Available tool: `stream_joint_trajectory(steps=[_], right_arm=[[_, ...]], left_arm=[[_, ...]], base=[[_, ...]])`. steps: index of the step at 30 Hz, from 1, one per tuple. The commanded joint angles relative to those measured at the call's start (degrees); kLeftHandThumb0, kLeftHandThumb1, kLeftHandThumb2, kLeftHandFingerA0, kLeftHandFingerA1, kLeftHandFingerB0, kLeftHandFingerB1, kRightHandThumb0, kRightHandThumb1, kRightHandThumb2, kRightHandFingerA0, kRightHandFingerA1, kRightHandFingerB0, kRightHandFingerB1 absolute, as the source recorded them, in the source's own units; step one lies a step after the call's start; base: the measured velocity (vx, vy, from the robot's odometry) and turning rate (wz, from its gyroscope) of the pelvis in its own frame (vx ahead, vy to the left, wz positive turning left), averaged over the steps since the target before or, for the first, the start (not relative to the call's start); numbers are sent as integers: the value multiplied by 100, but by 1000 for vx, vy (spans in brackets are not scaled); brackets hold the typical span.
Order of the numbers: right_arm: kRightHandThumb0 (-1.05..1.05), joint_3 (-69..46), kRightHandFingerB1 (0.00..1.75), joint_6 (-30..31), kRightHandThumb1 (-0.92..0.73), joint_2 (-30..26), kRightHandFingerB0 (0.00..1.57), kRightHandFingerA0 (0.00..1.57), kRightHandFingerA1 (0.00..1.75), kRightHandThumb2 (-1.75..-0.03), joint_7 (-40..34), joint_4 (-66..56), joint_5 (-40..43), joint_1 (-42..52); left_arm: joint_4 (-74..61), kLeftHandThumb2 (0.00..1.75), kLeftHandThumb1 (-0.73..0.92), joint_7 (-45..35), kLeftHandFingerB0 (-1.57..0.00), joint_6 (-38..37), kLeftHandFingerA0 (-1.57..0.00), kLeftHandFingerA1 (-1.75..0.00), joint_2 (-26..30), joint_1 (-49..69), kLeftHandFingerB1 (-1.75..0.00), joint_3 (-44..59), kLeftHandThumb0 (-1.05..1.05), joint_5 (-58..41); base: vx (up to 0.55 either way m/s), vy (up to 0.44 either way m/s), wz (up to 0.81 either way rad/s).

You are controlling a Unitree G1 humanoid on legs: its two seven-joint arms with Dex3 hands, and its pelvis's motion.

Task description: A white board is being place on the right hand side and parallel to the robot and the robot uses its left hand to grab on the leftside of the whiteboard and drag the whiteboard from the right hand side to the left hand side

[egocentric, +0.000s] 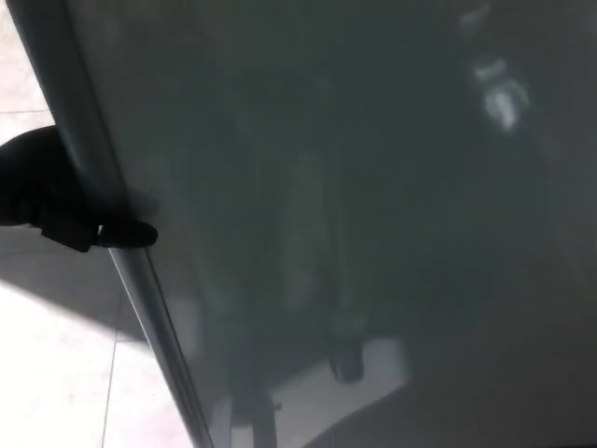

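Head view. The whiteboard point(373, 224) fills nearly the whole frame as a dark, glossy surface; its metal left edge point(140, 280) runs on a slant from the upper left corner down to the bottom, left of centre. At mid-height on the far left, the black left hand point(61, 196) is clamped on this edge: its bulk lies outside the board, and one finger point(131, 233) wraps over onto the board's face. Faint reflections, among them a pale highlight at upper right, mark the board surface. Beyond the edge, a sunlit tiled floor point(56, 373) crossed by a dark shadow band shows at lower left.
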Motion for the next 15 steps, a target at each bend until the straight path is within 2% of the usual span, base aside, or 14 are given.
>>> stream_joint_trajectory(steps=[1, 2, 3, 4, 7, 10, 12, 13, 15], right_arm=[[-59, 17, 69, 102, -50, -126, 51, 94, 91, -98, -6, 26, 19, -5], [-59, 19, 69, 95, -50, -127, 51, 94, 91, -98, -11, 23, 19, -2], [-56, 15, 65, 125, -63, -124, 54, 95, 87, -73, -4, 34, 30, -24], [-56, 41, 65, 128, -64, -126, 53, 95, 87, -73, -37, 24, 3, -25], [-56, 58, 65, 93, -63, -118, 52, 96, 86, -74, -55, 41, 1, -29], [-57, 68, 65, 105, -64, -125, 52, 95, 87, -73, -40, 45, 10, -36], [-56, 96, 64, 127, -64, -137, 51, 94, 87, -73, -64, 54, -19, -47], [-57, 112, 65, 125, -64, -137, 52, 96, 87, -73, -82, 40, -32, -53], [-57, 120, 64, 102, -64, -144, 52, 96, 87, -73, -81, 34, -28, -57]], left_arm=[[-132, 62, 76, -216, -81, -230, -83, -64, 580, 192, -84, 331, -9, 57], [-148, 62, 76, -226, -81, -210, -83, -64, 596, 206, -84, 349, -9, 57], [-112, 62, 77, -292, -79, -188, -82, -66, 648, 207, -86, 372, -8, 48], [-73, 62, 77, -459, -77, -175, -77, -68, 808, 217, -93, 351, -12, 85], [6, 62, 78, -442, -76, -208, -76, -65, 965, 259, -87, 343, -10, 181], [216, 62, 78, -570, -75, -652, -76, -64, 1081, 311, -79, 401, -11, 204], [317, 62, 78, -585, -74, -691, -77, -64, 1124, 316, -83, 431, -8, 215], [357, 61, 74, -415, -79, -515, -79, -63, 1194, 326, -75, 470, -11, 267], [507, 62, 77, -479, -75, -536, -78, -68, 1293, 315, -75, 528, -11, 280]], base=[[0, 0, 0], [0, 0, 0], [0, 0, 0], [0, 0, 0], [0, 0, 0], [0, 0, 0], [0, 0, 0], [0, 0, 0], [0, 0, 0]])
